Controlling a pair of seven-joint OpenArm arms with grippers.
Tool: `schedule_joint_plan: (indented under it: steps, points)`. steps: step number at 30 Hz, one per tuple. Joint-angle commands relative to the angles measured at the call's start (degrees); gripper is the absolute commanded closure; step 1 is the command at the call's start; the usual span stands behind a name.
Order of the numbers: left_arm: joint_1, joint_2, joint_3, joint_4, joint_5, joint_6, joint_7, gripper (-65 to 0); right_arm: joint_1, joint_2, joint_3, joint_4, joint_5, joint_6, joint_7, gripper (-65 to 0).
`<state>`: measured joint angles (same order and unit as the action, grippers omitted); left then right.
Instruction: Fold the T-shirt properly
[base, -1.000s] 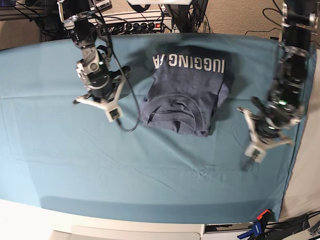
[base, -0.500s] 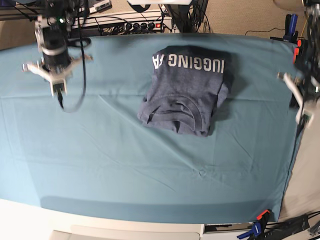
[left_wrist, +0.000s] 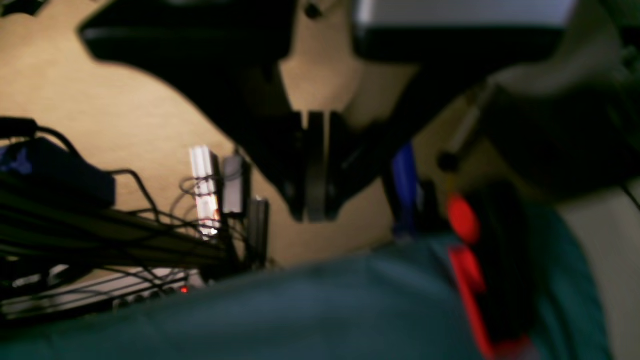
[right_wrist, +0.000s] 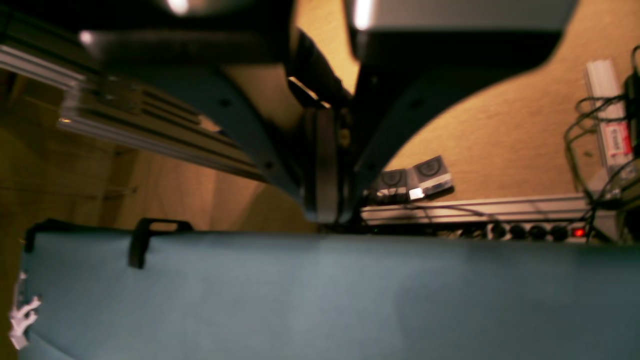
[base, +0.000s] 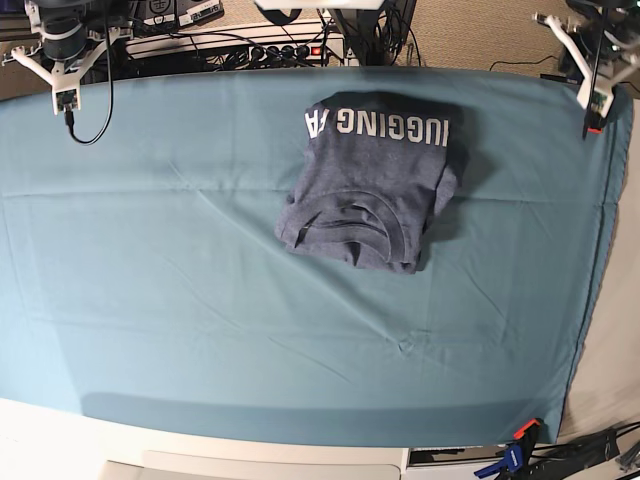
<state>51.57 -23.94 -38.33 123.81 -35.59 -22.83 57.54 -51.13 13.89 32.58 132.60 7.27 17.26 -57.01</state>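
At mid-table, base view: folded T-shirt (base: 370, 190), lettering up, collar end slightly skewed; uneven sides could spoil finish if left. Left wrist: left gripper (left_wrist: 316, 217) fingertips together, nothing held. Right wrist: right gripper (right_wrist: 327, 220) tips together, empty; hasty re-grab could unfold layers.

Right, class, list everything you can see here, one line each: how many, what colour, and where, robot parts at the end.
T-shirt: one, heathered navy with white lettering, folded on the cloth
Cloth: one, teal, spread beneath the T-shirt
Red-and-blue tool: one, beside the cloth's near right corner
Cables: several, black, behind the cloth
Power strip: one, red light, beyond the cloth's edge
Left claw: one, black, shut
Right claw: one, dark, shut
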Motion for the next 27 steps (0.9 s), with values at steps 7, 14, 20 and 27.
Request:
schedule_joint_plan:
  steps: [7, 14, 20, 27]
  points:
    - [3.96, 2.10, -0.44, -7.56, -3.08, -2.80, -1.36, 0.0, 0.09, 0.57, 0.48, -22.53, 7.08, 5.66, 3.10, 0.0]
    - [3.80, 3.15, 0.61, -18.60, -5.01, -5.75, -3.82, 0.0, 1.22, 0.57, 0.37, -34.32, 15.30, 10.91, 3.58, 0.0]
    - [1.55, 3.15, 11.74, -30.49, 2.38, -5.64, -9.03, 0.0, 5.18, 0.57, 0.37, -46.51, 15.93, 11.04, 4.96, 0.0]
    - [-7.21, 3.17, 29.88, -46.66, 12.55, -5.29, -16.13, 0.0, 10.84, 0.57, 0.37, -64.87, 17.59, 11.04, 8.22, 0.0]
